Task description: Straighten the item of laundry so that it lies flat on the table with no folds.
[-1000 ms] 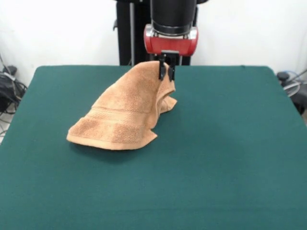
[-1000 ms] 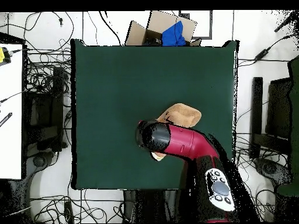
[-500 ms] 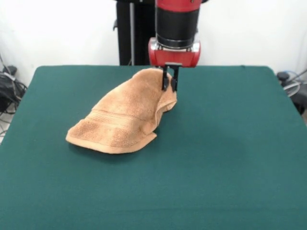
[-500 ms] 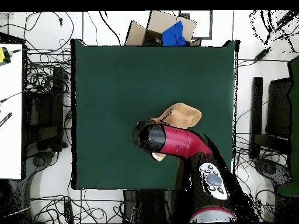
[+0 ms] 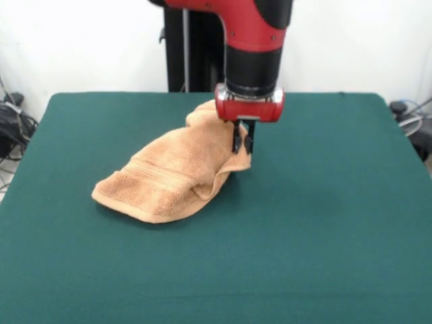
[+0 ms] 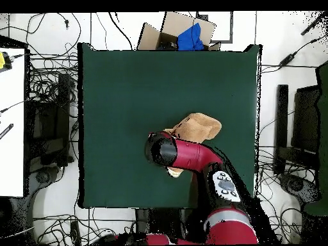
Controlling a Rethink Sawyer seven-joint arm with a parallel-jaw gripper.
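Note:
The item of laundry point(image 5: 172, 175) is an orange-tan terry towel, bunched and folded, lying left of centre on the dark green table point(image 5: 324, 223). Its woven border band faces the front-left end. My gripper point(image 5: 242, 144) hangs from the red arm and is shut on the towel's right edge, holding that edge just above the table. In the overhead view the red and black arm covers much of the towel point(image 6: 200, 126), and the gripper itself is hidden there.
A cardboard box point(image 6: 182, 32) with blue cloth sits just beyond the table's far edge in the overhead view. Cables and equipment lie on the floor around the table. The table's green surface extends wide to the right of the towel in the front view.
The gripper has come down and forward with the towel's edge, moving slightly to the right. The raised peak of the towel has sunk, and the towel lies lower and more crumpled.

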